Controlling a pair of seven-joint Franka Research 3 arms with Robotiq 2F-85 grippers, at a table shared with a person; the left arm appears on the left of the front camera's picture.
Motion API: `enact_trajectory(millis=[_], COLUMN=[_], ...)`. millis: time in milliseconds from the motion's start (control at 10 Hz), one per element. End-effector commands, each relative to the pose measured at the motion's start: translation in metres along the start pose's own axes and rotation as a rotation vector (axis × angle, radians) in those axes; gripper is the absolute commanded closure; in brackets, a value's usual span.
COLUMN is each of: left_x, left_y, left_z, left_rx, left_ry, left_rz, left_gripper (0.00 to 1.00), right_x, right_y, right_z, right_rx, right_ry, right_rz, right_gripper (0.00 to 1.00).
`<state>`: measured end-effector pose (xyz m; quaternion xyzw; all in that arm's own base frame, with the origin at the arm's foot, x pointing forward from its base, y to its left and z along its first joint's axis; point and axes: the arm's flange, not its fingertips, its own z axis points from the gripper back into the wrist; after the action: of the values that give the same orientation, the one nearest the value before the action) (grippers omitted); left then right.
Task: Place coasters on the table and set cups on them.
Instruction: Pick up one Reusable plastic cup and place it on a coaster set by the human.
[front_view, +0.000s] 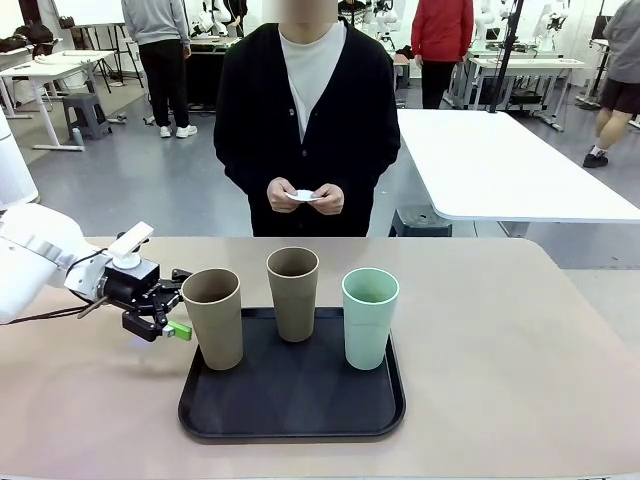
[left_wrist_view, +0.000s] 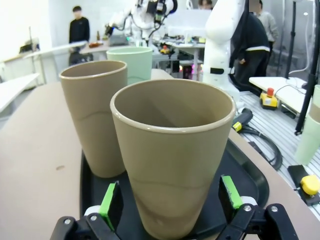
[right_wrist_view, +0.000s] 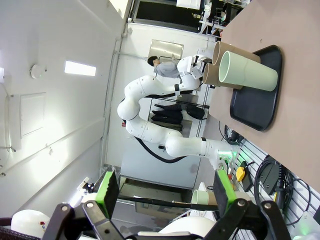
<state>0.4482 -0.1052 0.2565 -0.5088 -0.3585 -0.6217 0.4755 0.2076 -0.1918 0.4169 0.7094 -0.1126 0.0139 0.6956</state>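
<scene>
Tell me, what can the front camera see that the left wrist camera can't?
Front view: a person's hands holding a thin white round coaster beyond the beige tabletop. Left wrist view: the white right arm's base. Shared: two tan-brown tumblers and one pale mint green tumbler on the black rounded-square tray, with the open left tool at the nearest tan one.

I see three empty cups standing upright on the black tray (front_view: 290, 405) on the beige worktop (front_view: 520, 340): the left tan-brown cup (front_view: 213, 318), the middle tan-brown cup (front_view: 293, 292) set farther back, and the mint green cup (front_view: 369, 317) at right. A thin white coaster (front_view: 304, 196) is in the person's hands (front_view: 283, 194), beyond the worktop's far edge.
</scene>
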Motion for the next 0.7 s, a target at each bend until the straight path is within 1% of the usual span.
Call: enact_trajectory(millis=[0, 600], left_x=[0.003, 0.004], left_y=[0.005, 0.013], left_z=[-0.011, -0.051], left_rx=[0.008, -0.049], left_ry=[0.016, -0.018], left_rz=[-0.025, -0.033], left_gripper=[0.00, 0.00], right_x=[-0.001, -0.001], right_y=[0.000, 0.000], right_z=[0.001, 0.001], right_rx=[0.006, 0.006], right_ry=[-0.004, -0.004], right_rz=[0.005, 0.005], right_gripper=[0.00, 0.00])
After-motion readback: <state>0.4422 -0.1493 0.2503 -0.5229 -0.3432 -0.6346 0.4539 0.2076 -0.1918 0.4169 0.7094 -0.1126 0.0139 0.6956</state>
